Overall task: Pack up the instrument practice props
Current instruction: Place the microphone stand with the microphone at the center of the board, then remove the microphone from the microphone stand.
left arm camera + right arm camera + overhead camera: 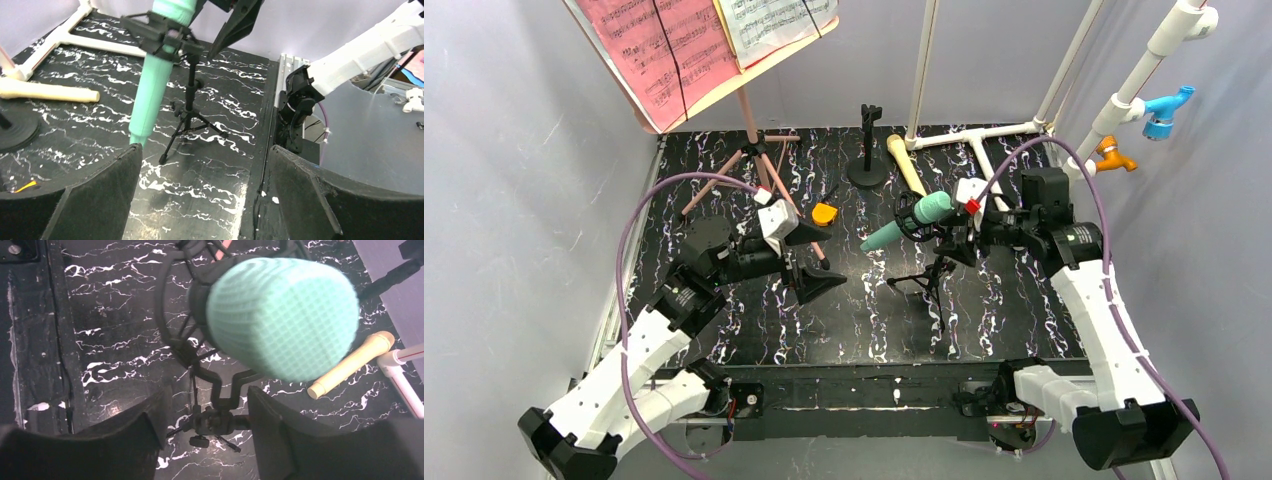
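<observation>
bright, even light from above; shadows on the black white-veined counter [854, 320] are faint. the overhead view is sharp. in the right wrist view the teal mesh-headed toy microphone [282, 315] sits close and softly blurred.

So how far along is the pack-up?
Done: nothing packed; beige mic lies loose on the table. In hand: right pincer open at the teal mic, clipped on its tripod. To do: both mics, music stand with sheets up. Left pincer open, empty.
</observation>
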`<state>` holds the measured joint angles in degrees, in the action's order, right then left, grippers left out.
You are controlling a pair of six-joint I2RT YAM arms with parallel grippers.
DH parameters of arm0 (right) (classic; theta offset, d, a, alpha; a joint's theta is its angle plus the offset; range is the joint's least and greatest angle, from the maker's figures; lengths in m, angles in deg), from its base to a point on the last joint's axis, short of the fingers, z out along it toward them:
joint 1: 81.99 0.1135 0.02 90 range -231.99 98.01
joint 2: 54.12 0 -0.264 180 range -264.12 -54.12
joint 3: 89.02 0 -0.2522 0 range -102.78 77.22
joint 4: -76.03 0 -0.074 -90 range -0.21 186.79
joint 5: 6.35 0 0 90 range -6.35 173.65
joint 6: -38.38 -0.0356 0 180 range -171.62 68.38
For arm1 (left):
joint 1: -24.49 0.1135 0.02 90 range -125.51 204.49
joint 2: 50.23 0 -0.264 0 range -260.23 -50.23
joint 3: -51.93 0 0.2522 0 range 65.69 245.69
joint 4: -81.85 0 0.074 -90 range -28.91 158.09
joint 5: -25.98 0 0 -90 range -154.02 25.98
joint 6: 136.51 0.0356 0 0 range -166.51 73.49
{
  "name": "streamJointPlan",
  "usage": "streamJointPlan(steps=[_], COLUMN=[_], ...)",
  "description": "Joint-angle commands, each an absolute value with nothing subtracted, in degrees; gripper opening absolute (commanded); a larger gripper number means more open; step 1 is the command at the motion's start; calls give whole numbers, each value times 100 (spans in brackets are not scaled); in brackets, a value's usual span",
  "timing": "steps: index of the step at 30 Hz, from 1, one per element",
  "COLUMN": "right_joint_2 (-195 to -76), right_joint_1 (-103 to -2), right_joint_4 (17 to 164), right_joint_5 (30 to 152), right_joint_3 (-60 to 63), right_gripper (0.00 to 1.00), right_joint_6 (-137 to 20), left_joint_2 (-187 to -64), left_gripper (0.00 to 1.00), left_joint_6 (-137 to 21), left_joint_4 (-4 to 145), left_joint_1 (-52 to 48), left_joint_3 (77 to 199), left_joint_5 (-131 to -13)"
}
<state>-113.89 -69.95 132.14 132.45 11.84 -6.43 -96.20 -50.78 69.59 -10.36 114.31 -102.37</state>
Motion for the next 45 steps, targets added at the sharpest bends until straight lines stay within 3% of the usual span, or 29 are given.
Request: streamJointPlan(steps=[1,6,10,21,33,45], right_joint_2=[-11038,-10664,-10314,-9356,-8792,-8550], right_joint_1=[-7081,-7335,-7826,-9343,-9733,-9849], right_joint_4=[13303,13192,13183,12986,11218,10752], right_joint_5=[13627,13802,14206,15271,15056,14988], right_joint_3=[1289,1454,1664,2761,4361,4586], right_gripper=[70,83,88,94,98,98], right_joint_6=[-502,-802,-913,-1299,-2720,-3044], left_joint_2=[-9797,-10116,-10482,-11924,-13114,-13836], left_gripper=[96,96,96,97,96,91], left_joint_6=[-4921,-4758,-4467,-3475,-2795,-2637], left_joint_4=[7014,7014,7010,7002,7043,7135], left_joint_1=[-1403,-1550,-1624,-2046,-2519,-2758], left_joint_3=[11953,12436,12947,14119,14806,15118], left_joint_5=[-10067,-10045,-10183,-10682,-9917,-9028])
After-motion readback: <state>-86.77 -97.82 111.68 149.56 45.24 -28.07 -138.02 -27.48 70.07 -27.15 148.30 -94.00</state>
